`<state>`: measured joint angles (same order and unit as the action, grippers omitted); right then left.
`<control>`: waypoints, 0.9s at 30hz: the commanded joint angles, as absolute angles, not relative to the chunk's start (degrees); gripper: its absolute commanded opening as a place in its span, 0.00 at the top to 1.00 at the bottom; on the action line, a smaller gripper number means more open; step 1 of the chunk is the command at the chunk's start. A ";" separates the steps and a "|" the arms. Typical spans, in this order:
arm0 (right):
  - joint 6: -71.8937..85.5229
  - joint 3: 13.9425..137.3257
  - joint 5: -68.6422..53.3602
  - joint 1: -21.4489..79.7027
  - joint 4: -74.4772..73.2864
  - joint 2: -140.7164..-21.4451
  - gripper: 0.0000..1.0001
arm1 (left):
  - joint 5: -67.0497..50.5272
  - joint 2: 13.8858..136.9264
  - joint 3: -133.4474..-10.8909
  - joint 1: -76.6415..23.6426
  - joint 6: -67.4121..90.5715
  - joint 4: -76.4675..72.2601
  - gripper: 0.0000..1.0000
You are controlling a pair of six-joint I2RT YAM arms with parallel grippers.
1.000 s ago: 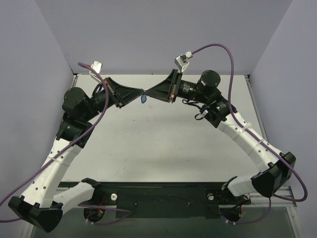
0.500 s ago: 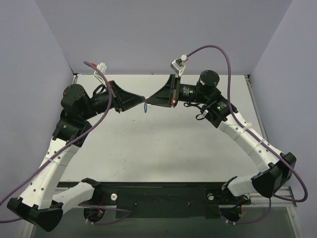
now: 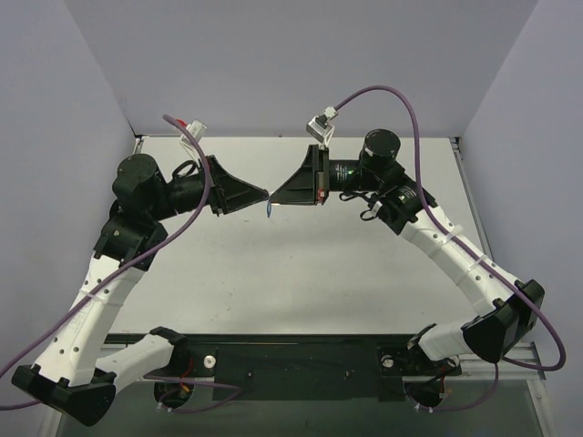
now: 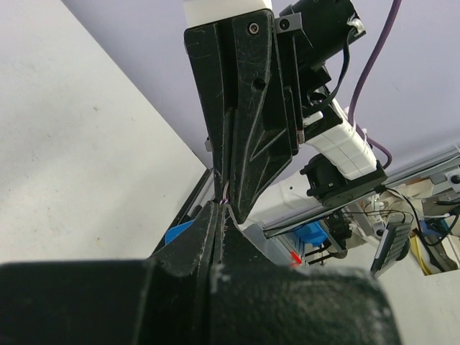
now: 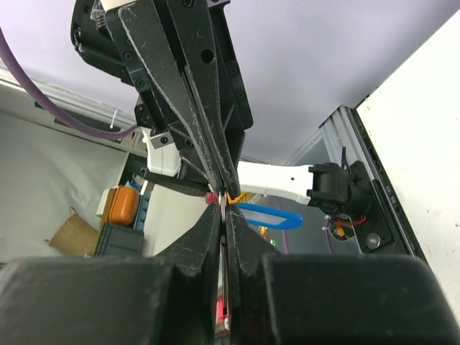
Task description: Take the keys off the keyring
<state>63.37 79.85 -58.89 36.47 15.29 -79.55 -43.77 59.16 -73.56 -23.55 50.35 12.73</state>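
Note:
My two grippers meet tip to tip above the back middle of the table. The left gripper (image 3: 265,193) is shut, with the thin keyring wire (image 4: 228,204) at its tips (image 4: 218,207). The right gripper (image 3: 273,198) is shut on the silver key (image 5: 223,215), seen edge-on as a thin blade between its jaws (image 5: 223,207). The blue oblong tag (image 3: 272,210) hangs just below the tips. It also shows in the right wrist view (image 5: 262,214) and, partly hidden by my finger, in the left wrist view (image 4: 178,233).
The white table (image 3: 301,273) lies well below the grippers. Lilac walls close in the back and both sides. A black base rail (image 3: 301,364) runs along the near edge. Purple cables (image 3: 401,96) loop over both wrists.
Both grippers have moved together toward the near side, still tip to tip, and their wrists have turned. The blue tag now hangs below the tips.

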 commanded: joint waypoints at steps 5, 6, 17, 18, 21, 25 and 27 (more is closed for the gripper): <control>60.74 84.37 -63.01 36.91 15.30 -81.65 1.00 | -52.02 58.53 -76.90 -24.70 49.22 14.06 1.00; 60.04 84.55 -63.28 36.91 14.42 -82.00 1.00 | -52.38 58.54 -76.99 -24.70 49.22 14.15 1.00; 58.80 86.40 -65.65 36.91 12.22 -83.23 1.00 | -54.94 59.50 -77.52 -24.70 48.61 15.03 1.00; 58.80 86.48 -65.83 36.83 12.22 -83.23 1.00 | -54.58 59.50 -77.52 -24.61 48.43 15.38 1.00; 58.97 86.84 -66.00 36.83 12.13 -83.50 1.00 | -51.78 59.33 -77.78 -24.17 48.43 15.56 0.89; 58.97 86.75 -66.09 36.83 11.95 -83.32 1.00 | -50.02 59.68 -78.66 -22.94 48.78 15.47 0.49; 59.06 86.75 -66.09 36.83 11.87 -83.23 1.00 | -49.40 59.94 -79.36 -21.89 48.43 16.26 0.36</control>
